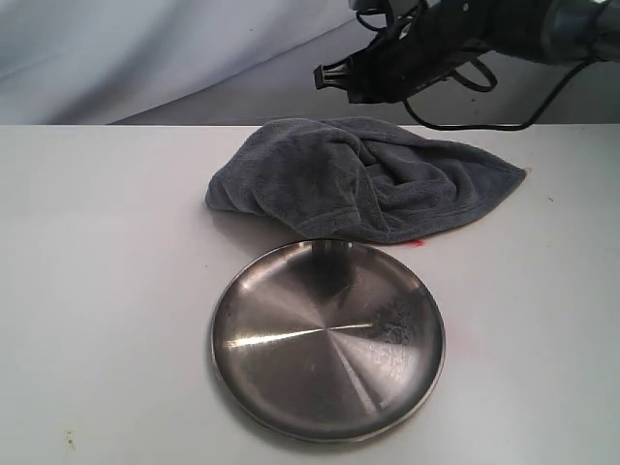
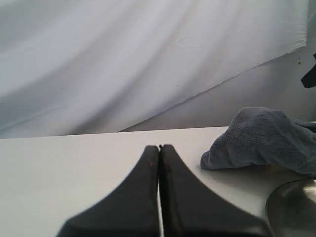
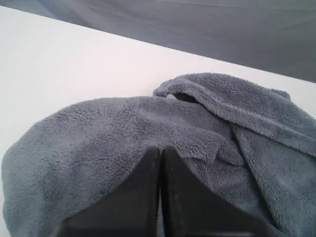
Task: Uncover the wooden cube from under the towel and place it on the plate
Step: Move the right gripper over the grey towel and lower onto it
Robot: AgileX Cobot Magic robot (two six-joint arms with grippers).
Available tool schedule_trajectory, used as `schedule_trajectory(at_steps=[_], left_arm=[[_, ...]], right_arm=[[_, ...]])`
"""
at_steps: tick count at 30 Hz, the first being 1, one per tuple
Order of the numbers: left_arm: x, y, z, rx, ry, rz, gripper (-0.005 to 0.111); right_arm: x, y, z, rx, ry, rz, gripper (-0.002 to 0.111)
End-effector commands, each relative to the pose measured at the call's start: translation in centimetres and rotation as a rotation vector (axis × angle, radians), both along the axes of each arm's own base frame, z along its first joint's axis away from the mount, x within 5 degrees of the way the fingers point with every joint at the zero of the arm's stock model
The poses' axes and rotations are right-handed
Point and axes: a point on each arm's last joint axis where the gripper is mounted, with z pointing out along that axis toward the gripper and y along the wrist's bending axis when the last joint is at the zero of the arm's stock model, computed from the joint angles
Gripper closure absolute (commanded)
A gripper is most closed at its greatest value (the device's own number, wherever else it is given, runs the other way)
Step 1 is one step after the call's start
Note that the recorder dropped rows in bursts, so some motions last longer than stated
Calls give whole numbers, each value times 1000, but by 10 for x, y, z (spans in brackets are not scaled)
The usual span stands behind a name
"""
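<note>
The dark grey-blue towel (image 1: 363,179) lies bunched in a mound at the back middle of the white table; the wooden cube is hidden, presumably under it. Just in front sits the shiny steel plate (image 1: 327,339), holding nothing. My right gripper (image 1: 329,76) hangs in the air above the towel, shut with nothing in it; its wrist view looks down on the towel (image 3: 123,143) past the closed tips (image 3: 161,149). My left gripper (image 2: 159,147) is shut and empty, in the air over the table, with the towel (image 2: 264,138) and the plate's rim (image 2: 291,205) off to one side.
A small red mark (image 1: 417,244) shows on the table at the towel's front edge. A pale cloth backdrop (image 1: 145,48) hangs behind the table. Black cables (image 1: 465,107) trail from the right arm above the towel's right end.
</note>
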Motion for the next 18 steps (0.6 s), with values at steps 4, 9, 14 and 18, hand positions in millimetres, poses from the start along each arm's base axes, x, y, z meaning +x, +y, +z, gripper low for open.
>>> schedule_trajectory(at_steps=[4,9,14,18], left_arm=[[0,0,0,-4,-10,3,107],[0,0,0,-4,-10,3,107],[0,0,0,-4,-10,3,107],[0,0,0,-4,-10,3,107]], right_arm=[[-9,49,12,13,-41,107,108],[-33,81,13,14,-62,185,108],[-76,117,4,-78,6,352,108],[-105,130,-4,-192,90,452,108]])
